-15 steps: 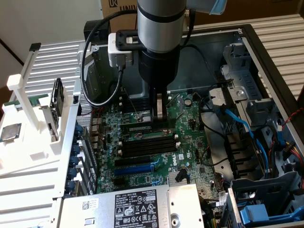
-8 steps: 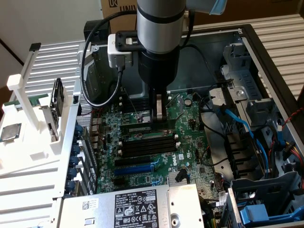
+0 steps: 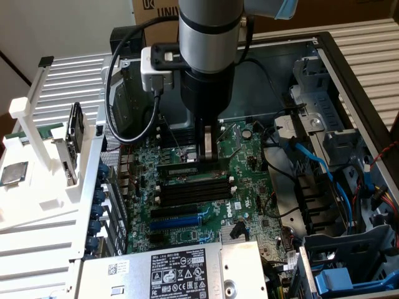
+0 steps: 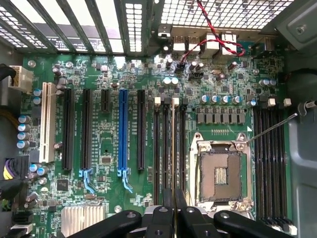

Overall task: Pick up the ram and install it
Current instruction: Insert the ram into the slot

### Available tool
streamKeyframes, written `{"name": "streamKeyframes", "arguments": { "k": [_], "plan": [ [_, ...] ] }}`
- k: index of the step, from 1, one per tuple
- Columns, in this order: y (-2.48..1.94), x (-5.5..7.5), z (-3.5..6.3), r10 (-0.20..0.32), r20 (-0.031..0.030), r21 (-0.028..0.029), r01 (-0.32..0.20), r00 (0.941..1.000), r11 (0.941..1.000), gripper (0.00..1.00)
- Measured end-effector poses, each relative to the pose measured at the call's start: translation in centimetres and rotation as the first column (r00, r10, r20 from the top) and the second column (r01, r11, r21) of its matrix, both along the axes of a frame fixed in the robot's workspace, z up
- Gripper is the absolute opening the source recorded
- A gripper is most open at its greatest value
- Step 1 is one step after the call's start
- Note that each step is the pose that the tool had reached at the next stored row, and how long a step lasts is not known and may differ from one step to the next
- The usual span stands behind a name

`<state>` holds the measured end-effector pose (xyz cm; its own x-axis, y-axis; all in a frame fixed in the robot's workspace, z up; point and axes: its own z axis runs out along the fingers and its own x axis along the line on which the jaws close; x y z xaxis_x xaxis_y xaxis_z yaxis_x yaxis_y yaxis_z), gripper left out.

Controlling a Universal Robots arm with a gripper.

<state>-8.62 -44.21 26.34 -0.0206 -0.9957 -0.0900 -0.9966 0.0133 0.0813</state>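
- Gripper point(image 3: 209, 162) point(image 4: 173, 197): jaws closed in on the ram point(image 3: 179, 168) point(image 4: 174, 148), pinching it by its flat sides nearer the end on the exterior view's right.
- Wrist view shows the ram edge-on, running straight out from between the fingers point(image 4: 164, 210).
- Ram is low on the board point(image 3: 187, 237) point(image 4: 106, 134), lined up along one slot of the four-slot bank point(image 4: 157, 148). Can't tell whether it's seated or just resting on the slot.
- In the exterior view a stretch of green stick shows on the exterior view's left of the fingers, parallel to the black slots just beside it.
- That bank lies between the socket point(image 4: 220, 171) and the long expansion slots. Socket is bare, contacts showing.
- Past the bank, away from the socket: a black slot, the blue slot point(image 4: 123, 134), more black ones, then the white slot point(image 4: 48, 121) near the board edge.
- Second bank point(image 4: 270, 158) on the other side of the socket, by the case wall.
- Heatsink point(image 4: 81, 218) at the board edge, off to the side of the gripper.
- Arm point(image 3: 209, 37) comes straight down into the open case point(image 3: 274, 87).
- PSU point(image 3: 181, 271) at the near edge of the case; blue cables point(image 3: 312, 163) in the bay on the exterior view's right.
- White rack point(image 3: 43, 205) outside the case on the exterior view's left, with a CPU point(image 3: 14, 173) lying on it.
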Motion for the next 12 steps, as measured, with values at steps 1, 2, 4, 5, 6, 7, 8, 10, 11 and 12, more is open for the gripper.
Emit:
{"name": "streamKeyframes", "arguments": {
  "k": [1,2,4,5,6,7,8,10,11,12],
  "plan": [
    [0.0,-0.01,-0.04,0.0,0.0,0.0001,0.0,1.0,1.0,0.13],
    [-0.01,-0.03,-0.06,0.0,-0.0001,-0.0001,0.0,1.0,1.0,0.13],
    [-0.04,-0.04,-0.13,0.0,0.0001,0.0,0.0,1.0,1.0,0.13],
    [-0.05,-0.05,-0.16,0.0,0.0,0.0001,0.0,1.0,1.0,0.13],
    [-0.04,-0.05,-0.21,0.0,0.0003,0.0003,0.0,1.0,1.0,0.13],
    [-0.05,-0.05,-0.27,0.0,0.001,0.0003,0.0,1.0,1.0,0.13],
    [-0.05,-0.06,-0.33,0.0,0.0018,0.0002,0.0,1.0,1.0,0.13],
    [-0.05,-0.12,-0.5,0.0,0.0044,0.0,0.0,1.0,1.0,0.13],
    [-0.05,-0.15,-0.57,0.0,0.0056,0.0001,0.0,1.0,1.0,0.13],
    [-0.06,-0.17,-0.62,0.0,0.0068,0.0,0.0,1.0,1.0,0.13]
  ]
}}
